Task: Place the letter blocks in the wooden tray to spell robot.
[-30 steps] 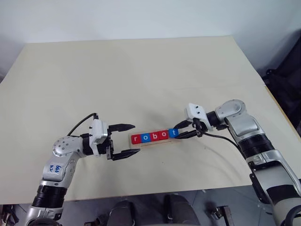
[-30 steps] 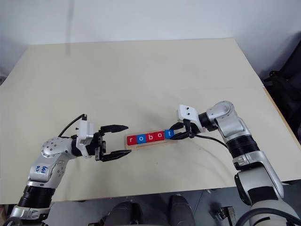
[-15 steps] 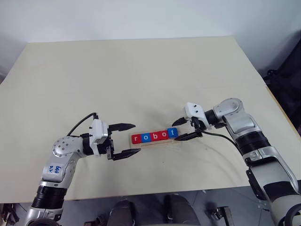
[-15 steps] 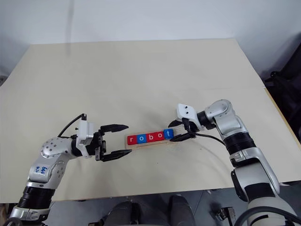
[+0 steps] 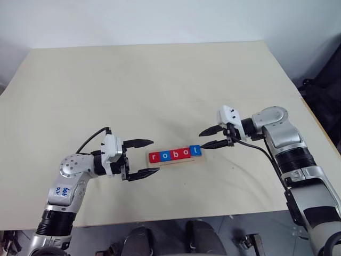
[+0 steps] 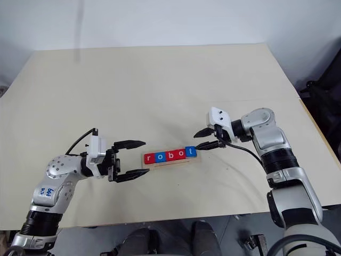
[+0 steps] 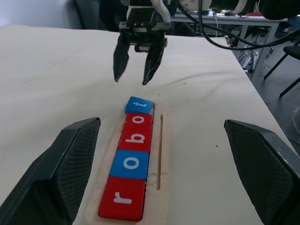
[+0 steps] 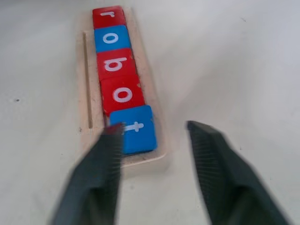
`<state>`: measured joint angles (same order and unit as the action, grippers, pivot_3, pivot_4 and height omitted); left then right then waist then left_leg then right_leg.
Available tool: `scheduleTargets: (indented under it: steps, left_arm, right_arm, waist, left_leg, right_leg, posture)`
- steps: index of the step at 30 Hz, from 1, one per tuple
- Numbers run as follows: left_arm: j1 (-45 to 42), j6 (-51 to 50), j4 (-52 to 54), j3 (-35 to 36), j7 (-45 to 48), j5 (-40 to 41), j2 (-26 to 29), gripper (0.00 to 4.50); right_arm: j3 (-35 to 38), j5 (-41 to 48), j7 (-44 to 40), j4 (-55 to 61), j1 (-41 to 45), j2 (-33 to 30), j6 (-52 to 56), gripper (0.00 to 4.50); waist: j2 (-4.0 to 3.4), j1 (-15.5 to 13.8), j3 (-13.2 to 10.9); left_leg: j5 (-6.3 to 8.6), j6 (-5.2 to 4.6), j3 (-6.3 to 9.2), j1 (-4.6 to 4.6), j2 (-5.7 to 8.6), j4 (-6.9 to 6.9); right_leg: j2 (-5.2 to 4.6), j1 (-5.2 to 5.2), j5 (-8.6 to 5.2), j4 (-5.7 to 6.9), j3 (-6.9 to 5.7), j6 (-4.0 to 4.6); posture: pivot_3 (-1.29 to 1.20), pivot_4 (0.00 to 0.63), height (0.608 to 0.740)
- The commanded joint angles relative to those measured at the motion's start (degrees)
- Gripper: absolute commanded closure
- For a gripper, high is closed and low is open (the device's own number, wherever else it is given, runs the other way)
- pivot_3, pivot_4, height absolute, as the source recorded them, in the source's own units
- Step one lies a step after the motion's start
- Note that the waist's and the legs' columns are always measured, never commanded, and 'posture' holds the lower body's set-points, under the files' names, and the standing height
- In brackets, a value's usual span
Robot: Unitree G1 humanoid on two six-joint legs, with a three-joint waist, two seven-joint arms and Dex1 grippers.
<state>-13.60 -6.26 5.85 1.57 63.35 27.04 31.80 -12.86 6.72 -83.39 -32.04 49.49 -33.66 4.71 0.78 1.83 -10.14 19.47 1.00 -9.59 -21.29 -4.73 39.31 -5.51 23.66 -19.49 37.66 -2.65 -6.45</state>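
Observation:
Five letter blocks lie in a row in the wooden tray (image 5: 176, 162), reading r (image 5: 154, 157), o (image 5: 164, 156), b (image 5: 175, 154), o (image 5: 185, 153), t (image 5: 195, 151). The blue t (image 8: 136, 129) sits at the tray's right end, slightly askew to the row. My right gripper (image 5: 203, 138) hovers just right of the t, open, with nothing between its fingers. My left gripper (image 5: 155, 156) is open at the tray's left end, one finger on each side, holding nothing.
The tray lies near the front middle of a large pale table (image 5: 160, 90). A thin groove (image 7: 161, 150) runs along the tray beside the blocks. Dark equipment stands beyond the table's right edge (image 5: 325, 101).
My right gripper has let go of the t block, drawn back to the right and lifted off the tray. The left arm has not moved.

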Motion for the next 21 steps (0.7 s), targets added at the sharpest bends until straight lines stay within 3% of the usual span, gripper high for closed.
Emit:
scheduleTargets:
  steps: [1,3,21]
  left_arm:
    - [-0.83,0.54,0.55,0.52,-0.02,0.61,-0.17,0.0]
    - [-0.91,0.49,0.55,0.54,-0.07,0.58,-0.21,0.0]
    - [-0.82,0.44,0.89,0.39,-0.9,0.48,-0.42,0.0]
  right_arm:
    - [0.96,-1.23,3.13,-1.94,0.62,1.15,-3.94,3.78]
    - [0.43,-2.14,4.14,-2.99,0.61,1.72,-4.78,4.45]
    - [0.83,-2.37,5.39,-1.74,-0.96,3.5,-4.6,4.48]
  waist:
    - [0.0,0.1,0.0]
    - [0.0,0.08,0.0]
    - [0.0,0.02,0.0]
  left_leg:
    - [0.0,0.0,0.0,0.0,0.0,-0.01]
    - [0.0,0.0,0.0,0.0,0.0,-0.01]
    - [0.0,0.0,-0.01,0.0,0.0,-0.01]
  right_leg:
    - [0.01,0.0,0.0,0.0,0.0,0.0]
    - [0.01,0.0,0.0,0.01,0.0,0.0]
    - [0.0,-0.01,0.0,0.05,0.0,0.0]
  posture:
    - [0.0,0.15,0.74]
    - [0.0,0.15,0.74]
    - [0.0,0.15,0.74]
